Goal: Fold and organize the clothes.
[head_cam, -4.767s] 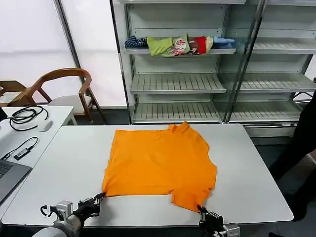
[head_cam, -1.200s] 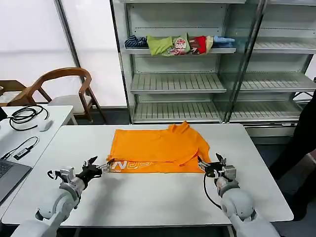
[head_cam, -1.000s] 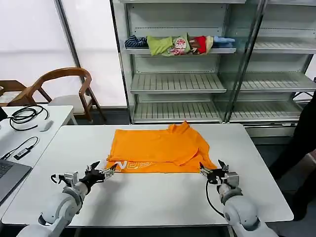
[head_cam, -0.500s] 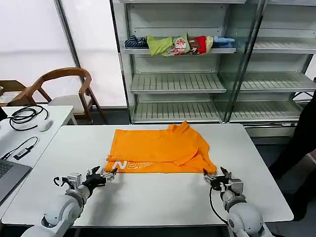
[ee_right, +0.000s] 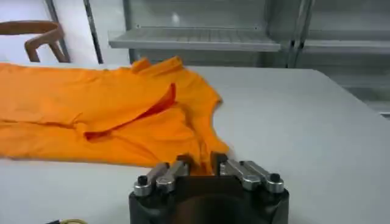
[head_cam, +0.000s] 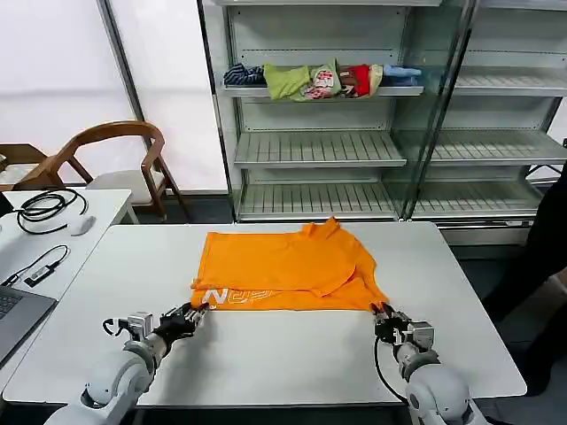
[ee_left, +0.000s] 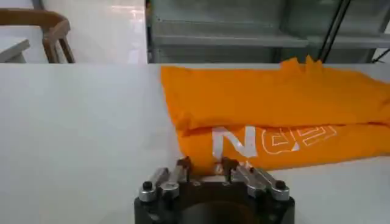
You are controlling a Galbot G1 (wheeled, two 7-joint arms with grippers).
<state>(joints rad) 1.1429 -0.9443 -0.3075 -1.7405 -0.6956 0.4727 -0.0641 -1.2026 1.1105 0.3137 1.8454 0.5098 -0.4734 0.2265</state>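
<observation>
The bright orange T-shirt [head_cam: 283,266] lies folded in half on the white table [head_cam: 292,359]. White lettering [head_cam: 239,297] faces up along its near edge. My left gripper [head_cam: 193,313] sits low on the table at the shirt's near-left corner. It is shut, its fingertips right at the edge of the shirt [ee_left: 262,109] below the lettering [ee_left: 244,140]. My right gripper [head_cam: 382,316] is at the near-right corner. It is shut, with a tip of the shirt [ee_right: 91,103] between its jaws.
Behind the table stands a metal shelf unit [head_cam: 319,150] with a multicoloured heap of garments [head_cam: 319,80] on an upper shelf. A wooden chair [head_cam: 115,150] and a side table [head_cam: 97,208] with cables [head_cam: 49,208] and a laptop [head_cam: 13,310] are on the left.
The flat shirt's near half was folded over the far half, showing the lettering. In the last second both grippers drew back a little towards me, with their fingers less spread.
</observation>
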